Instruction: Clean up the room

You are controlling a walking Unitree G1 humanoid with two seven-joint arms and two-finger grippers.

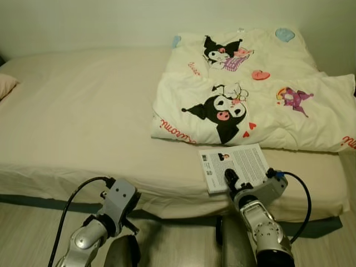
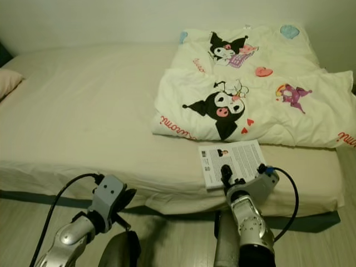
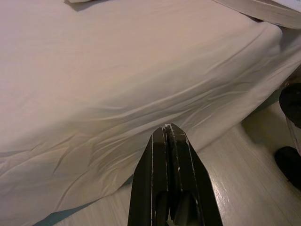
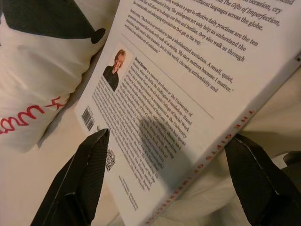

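A white paperback book (image 1: 233, 166) with a printed back cover is found lying face down at the near edge of a wide bed covered in a cream sheet (image 1: 83, 117), close to the robot's right side. Just beyond the book, a folded white quilt printed with black cartoon characters, pink hearts and red lettering (image 1: 250, 94) is spread over the far right part of the bed; the quilt's near edge is seen just beside the book's far edge. A beige pillow corner (image 1: 5, 84) is noted at the far left of the bed.

The right end effector (image 4: 169, 169) is positioned at the book's near edge, with its two black fingers (image 4: 82, 181) spread wide on either side of the book's corner and spine; no contact with the cover can be confirmed. The left end effector (image 3: 168, 136) is held low beside the bed's hanging sheet, above the pale wood-effect floor (image 3: 235, 188), with its fingers pressed together and nothing between them. The book is well apart from the left end effector.
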